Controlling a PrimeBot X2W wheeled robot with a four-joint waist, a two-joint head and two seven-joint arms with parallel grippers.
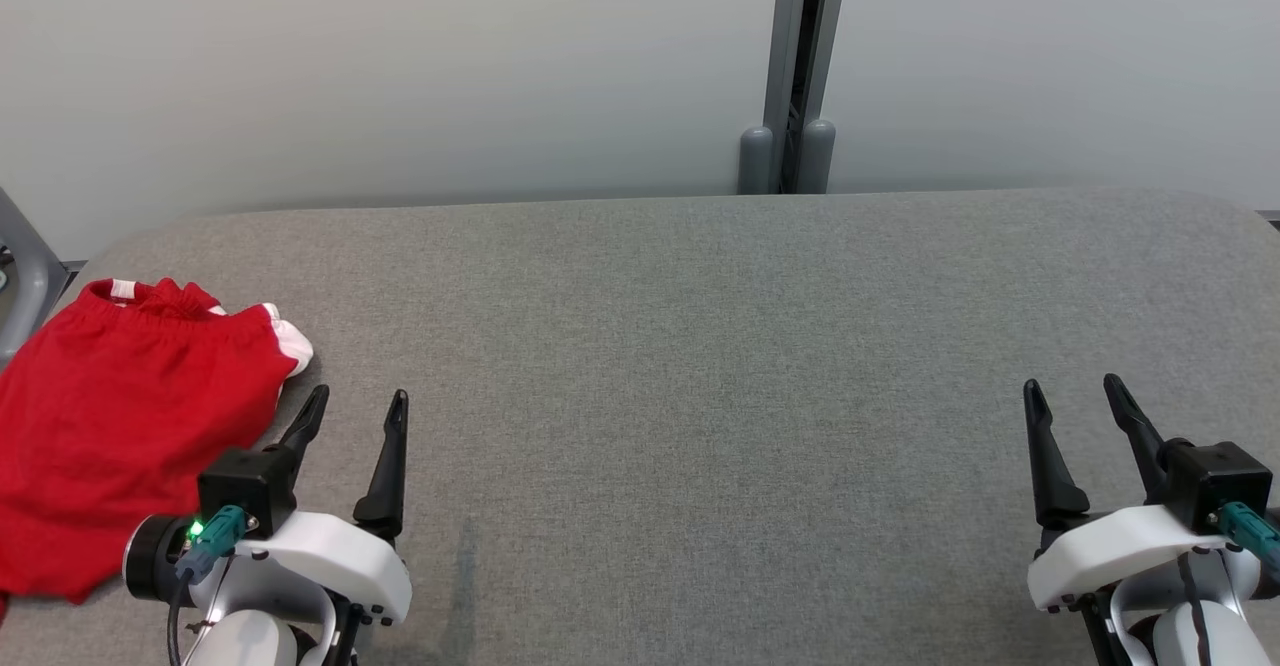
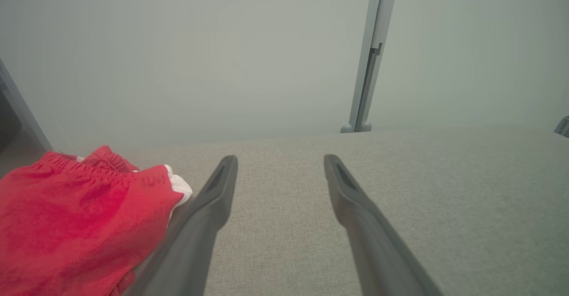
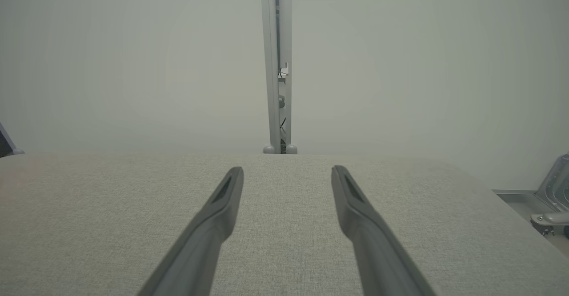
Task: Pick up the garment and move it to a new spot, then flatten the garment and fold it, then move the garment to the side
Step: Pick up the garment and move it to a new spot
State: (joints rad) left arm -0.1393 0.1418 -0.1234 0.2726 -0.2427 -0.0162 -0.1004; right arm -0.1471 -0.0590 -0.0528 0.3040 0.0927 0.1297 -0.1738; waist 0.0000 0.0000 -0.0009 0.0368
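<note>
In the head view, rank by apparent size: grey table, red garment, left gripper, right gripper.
1. grey table
2. red garment, partly cut off by the frame edge
3. left gripper and right gripper: they look alike, so not ranked

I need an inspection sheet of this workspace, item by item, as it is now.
Surface: grey fabric table, rounded corners.
Job's things: red garment with white trim, lying at the table's left edge, not held.
Clutter: nothing seen.
Grippers: left pincer open, beside the garment; right pincer open, over the table.
Cables: left-wrist plug with dark cable; right-wrist plug; both teal.
Surroundings: pale wall, grey post behind the table.
</note>
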